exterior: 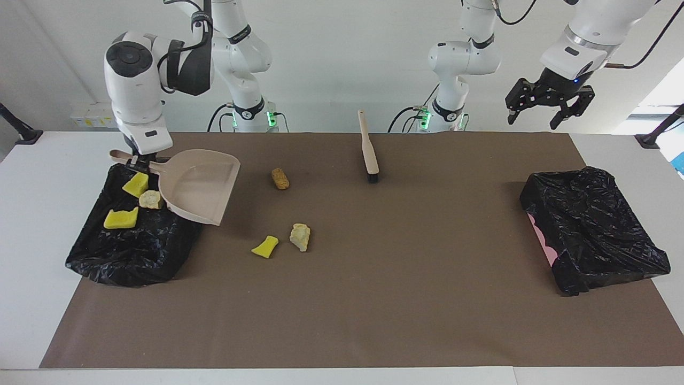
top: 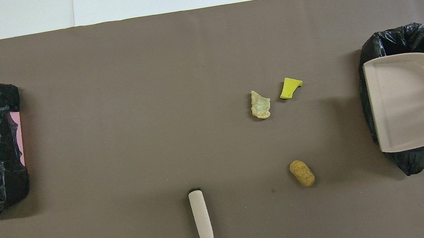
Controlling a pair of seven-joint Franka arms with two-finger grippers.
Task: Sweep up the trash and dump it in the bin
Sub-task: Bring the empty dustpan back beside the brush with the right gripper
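The right gripper (exterior: 140, 160) has its fingers clamped on the handle of the beige dustpan (exterior: 200, 184), held over the black-lined bin (exterior: 133, 251) at the right arm's end of the bench. Three scraps of trash (exterior: 140, 184) show in that bin; three more (exterior: 299, 236) lie on the brown mat. The left gripper (exterior: 545, 109) waits, fingers spread wide and empty, above the other bin (exterior: 593, 230). The brush (exterior: 368, 149) lies near the robots.

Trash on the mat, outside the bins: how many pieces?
3: a brown chunk nearest the robots, a yellow sponge piece and a pale lump side by side farther out. None look hidden.
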